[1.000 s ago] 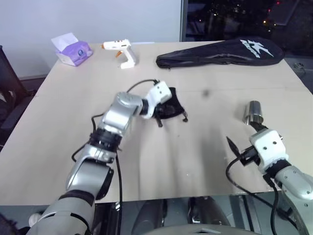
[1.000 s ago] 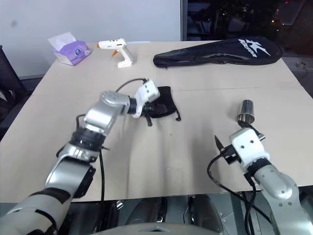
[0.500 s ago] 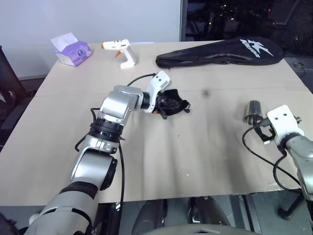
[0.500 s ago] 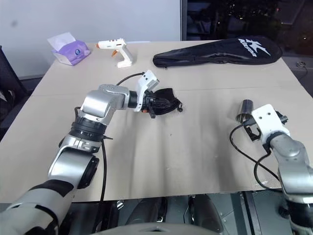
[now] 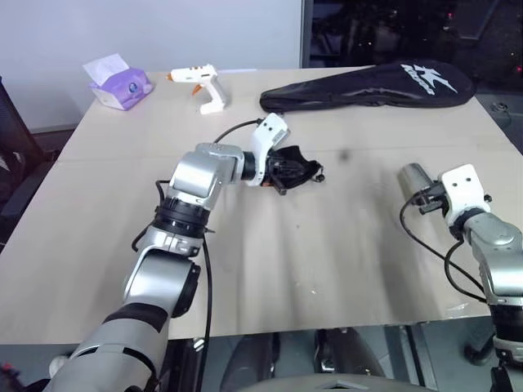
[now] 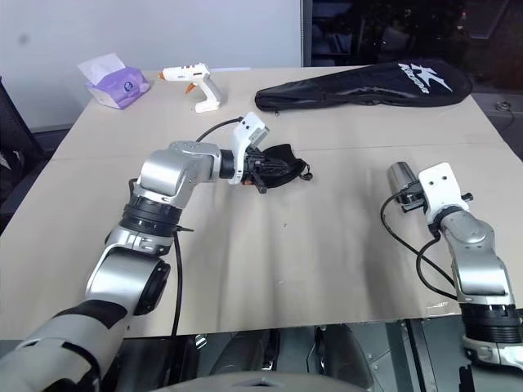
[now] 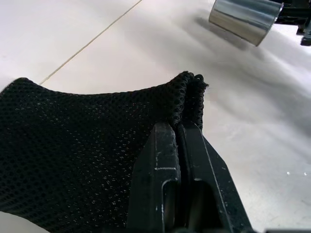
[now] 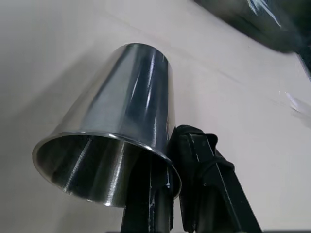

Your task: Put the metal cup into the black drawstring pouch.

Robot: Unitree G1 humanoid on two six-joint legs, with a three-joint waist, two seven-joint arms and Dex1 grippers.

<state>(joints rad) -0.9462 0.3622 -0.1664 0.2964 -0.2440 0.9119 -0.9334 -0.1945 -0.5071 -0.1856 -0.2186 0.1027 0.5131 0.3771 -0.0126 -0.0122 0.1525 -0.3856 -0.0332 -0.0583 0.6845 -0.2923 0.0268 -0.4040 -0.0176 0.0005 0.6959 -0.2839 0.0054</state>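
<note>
The metal cup [image 5: 413, 179] is a shiny steel tumbler at the right of the table, tipped with its base pointing away from the wrist. My right gripper [image 8: 170, 148] is shut on the cup's [image 8: 121, 116] rim, one finger inside the mouth and one outside. The black drawstring pouch [image 5: 296, 167] lies near the table's middle, its cord trailing to the right. My left gripper [image 7: 178, 130] is shut on the mesh edge of the pouch [image 7: 73, 145] and holds that edge up off the table. The cup [image 7: 243, 19] also shows beyond the pouch in the left wrist view.
A long black racket bag [image 5: 368, 86] with white lettering lies along the far edge. A white glue gun [image 5: 204, 88] and a purple tissue box [image 5: 118, 82] sit at the far left. The light table [image 5: 327, 261] has bare room between the pouch and the cup.
My right gripper has moved forward to the cup and shut on its rim, and the cup has tipped from upright. My left gripper has rolled, lifting the pouch's edge a little.
</note>
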